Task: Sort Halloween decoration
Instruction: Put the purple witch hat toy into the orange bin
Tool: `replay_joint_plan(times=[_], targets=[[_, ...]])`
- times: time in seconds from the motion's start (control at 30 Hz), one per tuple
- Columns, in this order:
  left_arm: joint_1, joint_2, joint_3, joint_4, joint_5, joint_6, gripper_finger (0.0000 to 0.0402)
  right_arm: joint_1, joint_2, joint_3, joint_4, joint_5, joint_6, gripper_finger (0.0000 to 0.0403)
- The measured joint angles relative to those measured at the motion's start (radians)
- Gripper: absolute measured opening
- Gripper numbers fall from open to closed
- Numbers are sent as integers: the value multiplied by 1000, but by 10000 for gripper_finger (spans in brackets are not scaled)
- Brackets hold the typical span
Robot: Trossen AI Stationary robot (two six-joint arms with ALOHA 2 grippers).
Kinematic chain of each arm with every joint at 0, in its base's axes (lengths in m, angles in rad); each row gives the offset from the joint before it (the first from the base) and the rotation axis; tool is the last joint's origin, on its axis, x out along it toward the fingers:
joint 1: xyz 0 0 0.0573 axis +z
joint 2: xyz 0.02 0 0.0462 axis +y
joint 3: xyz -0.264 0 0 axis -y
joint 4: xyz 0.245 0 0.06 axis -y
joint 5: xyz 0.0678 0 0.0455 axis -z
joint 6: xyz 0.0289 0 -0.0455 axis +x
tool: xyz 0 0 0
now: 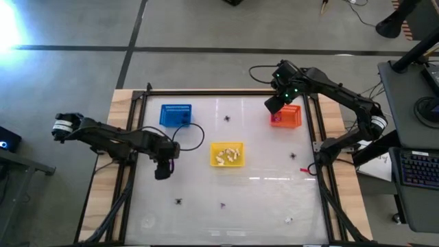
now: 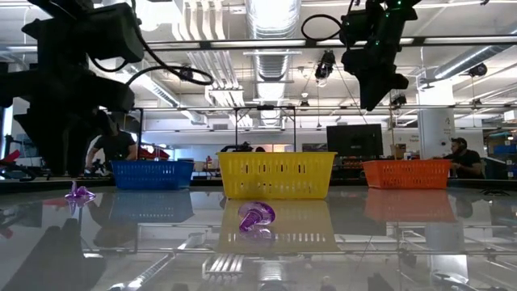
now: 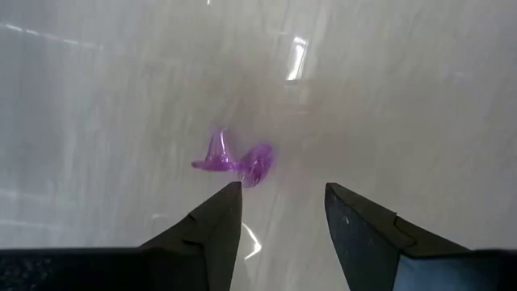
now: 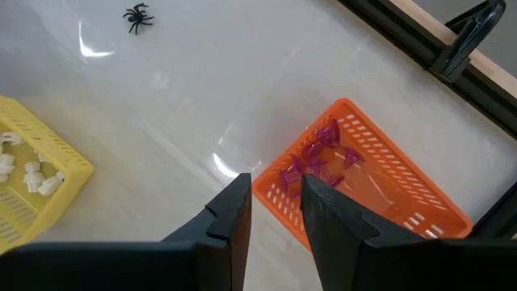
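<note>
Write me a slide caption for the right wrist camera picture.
Right pincer poised over the orange basket holding purple trinkets; yellow basket and a black spider beyond.

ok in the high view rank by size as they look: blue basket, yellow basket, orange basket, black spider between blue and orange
1. yellow basket
2. blue basket and orange basket: look about alike, orange partly hidden by the right gripper
3. black spider, far the smallest

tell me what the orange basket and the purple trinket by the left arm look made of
Orange basket: likely moulded plastic, matte, judging by its even mesh walls and uniform colour. Purple trinket: probably translucent glossy plastic, since light passes through it. Neither is certain from looks alone.
</note>
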Motion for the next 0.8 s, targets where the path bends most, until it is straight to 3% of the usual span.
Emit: replay_joint_plan(times=[0.37,0.8], targets=[[6,2,-15,54,-20,-14,157,0,0,0,0,0,0,94],[21,27,-23,54,-38,-26,108,0,0,0,0,0,0,100]])
